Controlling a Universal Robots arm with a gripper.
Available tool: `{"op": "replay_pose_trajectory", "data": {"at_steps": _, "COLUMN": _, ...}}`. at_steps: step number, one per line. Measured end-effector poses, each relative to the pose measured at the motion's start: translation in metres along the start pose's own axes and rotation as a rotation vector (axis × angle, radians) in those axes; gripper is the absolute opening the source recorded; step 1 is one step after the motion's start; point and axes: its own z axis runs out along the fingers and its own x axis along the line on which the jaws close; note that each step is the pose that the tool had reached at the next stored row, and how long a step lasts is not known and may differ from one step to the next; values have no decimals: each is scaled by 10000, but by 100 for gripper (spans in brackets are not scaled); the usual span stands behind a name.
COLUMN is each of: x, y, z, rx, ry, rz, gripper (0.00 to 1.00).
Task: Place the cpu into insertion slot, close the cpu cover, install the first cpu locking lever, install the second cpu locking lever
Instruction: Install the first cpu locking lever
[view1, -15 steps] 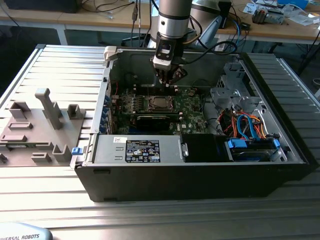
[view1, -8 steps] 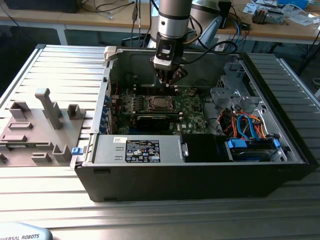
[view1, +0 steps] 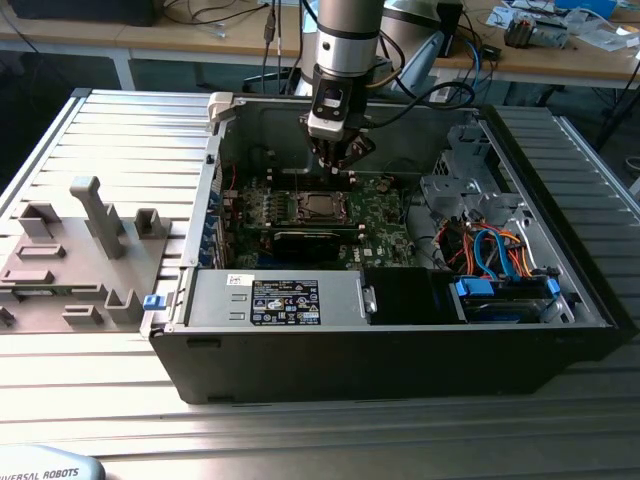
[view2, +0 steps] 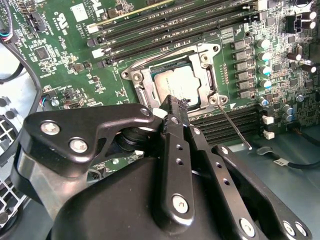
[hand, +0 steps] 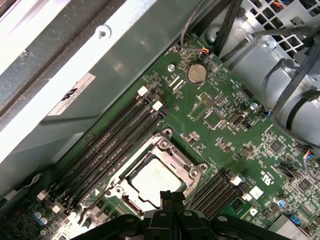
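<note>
Second wrist view: the gripper (view2: 176, 106) has its fingers pressed together with nothing between them, tips just above the edge of the cpu cover (view2: 209, 75). This cover lies flat over the cpu (view2: 174, 84), which sits in the insertion slot (view2: 151, 80). One thin lever (view2: 235, 128) sticks out beside it.

One cpu (view2: 176, 84) edge — behind the tool (view2: 174, 104)

Silver-grey cpu (view2: 176, 82), green motherboard (view2: 60, 35), matte black fingers (view2: 176, 131)
</note>
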Motion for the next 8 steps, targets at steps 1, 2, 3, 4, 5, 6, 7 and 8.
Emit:
{"op": "replay_pose_trajectory", "data": {"at_steps": 1, "x": 0, "y": 0, "z": 0, "rx": 0, "ry": 0, "rz": -9, "gripper": 11}}
{"op": "replay_pose_trajectory", "data": {"at_steps": 2, "x": 0, "y": 0, "z": 0, "rx": -1, "ry": -1, "rz": -15, "gripper": 11}}
{"op": "replay_pose_trajectory", "data": {"at_steps": 3, "x": 0, "y": 0, "z": 0, "rx": -1, "ry": -1, "rz": -21, "gripper": 11}}
{"op": "replay_pose_trajectory", "data": {"at_steps": 4, "x": 0, "y": 0, "z": 0, "rx": -2, "ry": -2, "rz": -28, "gripper": 11}}
{"op": "replay_pose_trajectory", "data": {"at_steps": 5, "x": 0, "y": 0, "z": 0, "rx": -2, "ry": -2, "rz": -37, "gripper": 11}}
{"op": "replay_pose_trajectory", "data": {"at_steps": 6, "x": 0, "y": 0, "z": 0, "rx": -2, "ry": -3, "rz": -50, "gripper": 11}}
{"op": "replay_pose_trajectory", "data": {"at_steps": 7, "x": 0, "y": 0, "z": 0, "rx": -3, "ry": -4, "rz": -56, "gripper": 11}}
{"op": "replay_pose_trajectory", "data": {"at_steps": 8, "x": 0, "y": 0, "z": 0, "rx": -3, "ry": -4, "rz": -63, "gripper": 11}}
